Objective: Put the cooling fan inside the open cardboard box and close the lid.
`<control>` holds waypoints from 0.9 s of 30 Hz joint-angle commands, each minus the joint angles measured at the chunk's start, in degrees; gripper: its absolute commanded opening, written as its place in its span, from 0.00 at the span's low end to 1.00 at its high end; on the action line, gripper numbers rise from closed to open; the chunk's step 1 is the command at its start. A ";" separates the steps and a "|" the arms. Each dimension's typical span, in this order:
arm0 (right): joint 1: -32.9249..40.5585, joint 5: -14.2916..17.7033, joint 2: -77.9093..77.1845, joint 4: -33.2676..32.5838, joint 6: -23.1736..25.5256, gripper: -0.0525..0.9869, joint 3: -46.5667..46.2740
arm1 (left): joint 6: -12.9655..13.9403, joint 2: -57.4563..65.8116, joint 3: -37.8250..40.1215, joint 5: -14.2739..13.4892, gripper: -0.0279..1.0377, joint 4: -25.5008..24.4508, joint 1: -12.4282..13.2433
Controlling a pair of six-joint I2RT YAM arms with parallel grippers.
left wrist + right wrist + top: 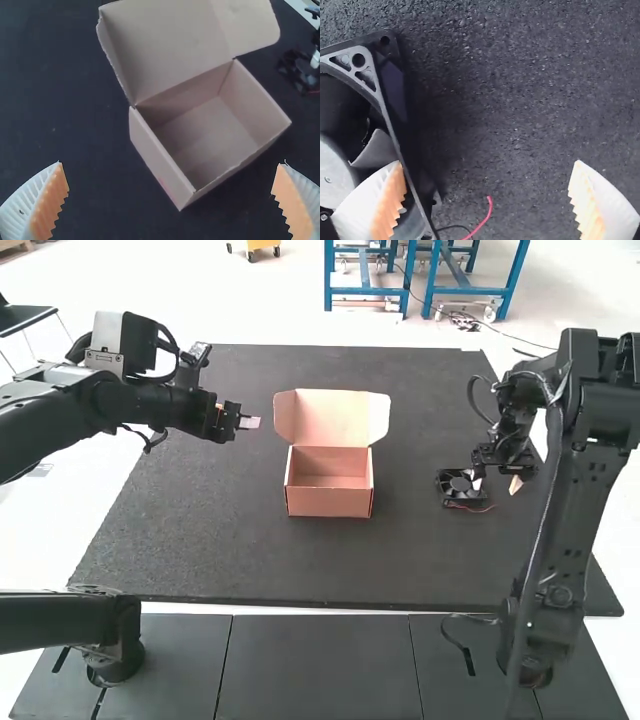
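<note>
Bench (60, 525): pale, near-white top, showing bare along left side. Large black mat (250, 540) spread flat over most of it, edges straight. Mat surface (530, 75) coarse, grainy, speckled close up; plain dark in left wrist view (50, 100). Row of dark flat panels (320, 670) along near edge, thin seams between. Light bright, even; shadows on mat soft.

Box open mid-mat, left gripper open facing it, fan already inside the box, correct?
No: the cooling fan lies on the mat right of the box, at the right gripper; the left wrist view shows the box empty. The lid and left gripper are open.
</note>
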 commanded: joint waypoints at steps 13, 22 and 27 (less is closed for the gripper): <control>2.37 -10.94 1.00 -2.54 2.39 0.30 2.42 | -0.57 -0.64 3.96 -0.03 0.93 0.32 0.69; 2.37 -11.73 1.00 -1.84 1.86 0.06 2.24 | -0.66 -1.08 4.22 -0.03 0.93 0.06 0.60; 2.37 -12.52 0.74 -1.05 2.22 0.03 2.42 | -0.93 -1.08 3.96 -0.03 0.93 0.14 0.60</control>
